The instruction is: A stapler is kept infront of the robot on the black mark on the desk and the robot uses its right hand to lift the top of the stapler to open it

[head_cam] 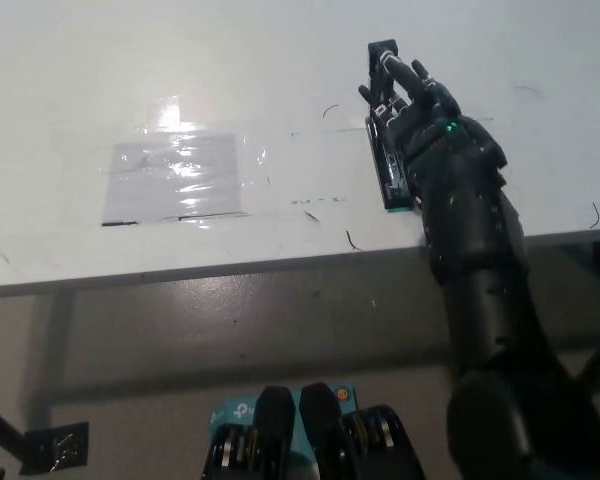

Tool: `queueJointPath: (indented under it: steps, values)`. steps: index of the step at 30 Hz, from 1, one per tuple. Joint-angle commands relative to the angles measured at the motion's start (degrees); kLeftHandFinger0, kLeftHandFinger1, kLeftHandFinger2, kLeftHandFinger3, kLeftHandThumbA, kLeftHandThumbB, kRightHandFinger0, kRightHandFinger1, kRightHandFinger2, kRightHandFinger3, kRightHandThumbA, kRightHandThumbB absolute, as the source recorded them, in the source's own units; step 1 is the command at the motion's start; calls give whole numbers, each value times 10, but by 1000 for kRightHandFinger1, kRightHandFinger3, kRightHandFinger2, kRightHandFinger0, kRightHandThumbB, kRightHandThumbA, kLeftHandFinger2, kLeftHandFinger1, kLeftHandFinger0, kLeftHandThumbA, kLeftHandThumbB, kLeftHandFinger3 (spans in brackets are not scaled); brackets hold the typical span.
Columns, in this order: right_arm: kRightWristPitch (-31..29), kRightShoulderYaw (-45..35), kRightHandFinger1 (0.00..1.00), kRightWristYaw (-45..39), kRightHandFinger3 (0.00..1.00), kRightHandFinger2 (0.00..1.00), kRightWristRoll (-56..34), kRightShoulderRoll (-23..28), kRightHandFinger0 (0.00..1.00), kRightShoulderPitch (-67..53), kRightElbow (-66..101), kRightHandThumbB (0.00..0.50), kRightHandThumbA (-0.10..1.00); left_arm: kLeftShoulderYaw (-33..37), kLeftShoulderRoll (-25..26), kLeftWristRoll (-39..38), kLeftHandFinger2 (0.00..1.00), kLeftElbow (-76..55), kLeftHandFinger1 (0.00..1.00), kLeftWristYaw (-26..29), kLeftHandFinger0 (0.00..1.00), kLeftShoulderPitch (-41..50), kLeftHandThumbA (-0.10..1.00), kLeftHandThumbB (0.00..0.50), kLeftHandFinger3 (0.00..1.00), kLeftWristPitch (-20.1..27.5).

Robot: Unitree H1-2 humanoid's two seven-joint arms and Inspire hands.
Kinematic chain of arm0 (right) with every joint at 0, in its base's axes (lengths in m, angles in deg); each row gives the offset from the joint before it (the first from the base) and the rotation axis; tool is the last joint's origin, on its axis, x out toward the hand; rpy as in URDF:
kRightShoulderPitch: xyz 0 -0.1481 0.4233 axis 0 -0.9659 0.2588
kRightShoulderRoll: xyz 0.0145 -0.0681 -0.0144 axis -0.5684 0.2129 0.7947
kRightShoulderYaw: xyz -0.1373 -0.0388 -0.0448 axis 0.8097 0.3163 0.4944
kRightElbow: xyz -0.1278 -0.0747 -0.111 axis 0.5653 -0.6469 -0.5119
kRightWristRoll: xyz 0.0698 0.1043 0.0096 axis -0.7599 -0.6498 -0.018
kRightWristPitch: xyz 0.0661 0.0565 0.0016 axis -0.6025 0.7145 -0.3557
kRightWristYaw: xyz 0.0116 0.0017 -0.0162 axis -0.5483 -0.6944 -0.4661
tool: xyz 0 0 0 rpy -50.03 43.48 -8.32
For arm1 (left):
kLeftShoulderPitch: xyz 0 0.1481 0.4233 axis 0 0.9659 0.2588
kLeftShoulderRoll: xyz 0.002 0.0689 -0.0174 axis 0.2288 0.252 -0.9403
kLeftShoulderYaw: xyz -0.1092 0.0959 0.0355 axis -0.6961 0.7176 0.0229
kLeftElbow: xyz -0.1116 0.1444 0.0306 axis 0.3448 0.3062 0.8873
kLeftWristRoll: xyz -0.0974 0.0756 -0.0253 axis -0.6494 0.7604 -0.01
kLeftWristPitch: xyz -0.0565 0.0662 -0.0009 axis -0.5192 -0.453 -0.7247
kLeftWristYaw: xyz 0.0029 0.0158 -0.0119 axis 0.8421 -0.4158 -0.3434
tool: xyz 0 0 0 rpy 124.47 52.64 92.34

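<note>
The black stapler (391, 178) lies on the white desk (230, 80), right of centre. Its base stays flat on the desk while its top (381, 58) is tilted up at the far end. My black right hand (418, 105) reaches over it from the near side, with fingers (404, 78) curled against the raised top. The black mark under the stapler is hidden by my hand and forearm. My black left hand just shows in the bottom left corner of the picture.
A glossy taped rectangle (175, 178) sits on the desk to the left. The desk's front edge (230, 268) runs across the middle, with grey floor below. A black floor bracket (55, 445) lies at the bottom left.
</note>
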Motion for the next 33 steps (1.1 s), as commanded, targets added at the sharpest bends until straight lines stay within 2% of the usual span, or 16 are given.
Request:
queueJointPath:
  steps: [1,5,7,10,11,14,17,20,22,24,28,30,32,33]
  values:
    - [-86,9,675,-58,897,720,27,12,588,100,-95,0,624,0,6,-8,588,-20,450,-8,304,15,880,0,737,19]
    - [-125,4,661,-65,869,702,34,29,576,141,-188,0,597,-2,2,-7,595,-30,453,-4,302,20,884,0,736,13]
    - [-148,7,615,-72,830,681,44,42,524,173,-246,0,555,-2,4,-7,609,-20,467,-7,317,19,881,0,749,22]
    - [-164,8,613,-72,851,699,52,53,515,205,-283,0,548,-2,6,-4,608,-12,463,-9,307,15,877,0,737,38]
    - [-165,11,623,-72,866,714,58,56,516,213,-292,0,554,-4,5,-6,594,-6,451,-9,290,13,877,0,733,40]
    - [-172,6,630,-71,878,725,59,62,525,229,-308,0,570,-3,4,-12,614,-18,483,-11,332,20,893,0,753,26]
    - [-179,8,595,-74,858,704,67,68,477,256,-318,0,588,-2,3,-5,617,-26,477,-6,330,19,897,0,760,19]
    - [-188,3,584,-73,863,669,65,66,478,285,-318,0,616,-3,3,-7,616,-28,482,-4,330,16,894,0,749,12]
    - [-188,3,560,-72,837,644,67,67,479,286,-318,0,642,-2,2,-6,608,-29,477,-4,322,17,888,0,743,12]
    - [-188,5,584,-72,848,646,71,65,508,289,-316,0,645,-3,0,-10,598,-18,473,-9,310,16,888,0,744,32]
    - [-188,4,560,-73,819,635,73,64,482,275,-310,0,626,-5,-1,-13,589,-32,458,-6,300,19,883,0,736,15]
    - [-182,4,580,-79,846,676,73,63,489,264,-306,0,602,-7,2,-15,598,-30,465,-6,319,18,881,0,745,17]
    - [-172,8,575,-83,850,678,79,64,469,234,-297,0,583,-7,1,-15,587,-26,444,-5,282,15,880,0,733,21]
    - [-169,6,587,-88,848,682,78,64,472,222,-291,0,568,-8,3,-14,585,-19,456,-7,309,14,883,0,728,28]
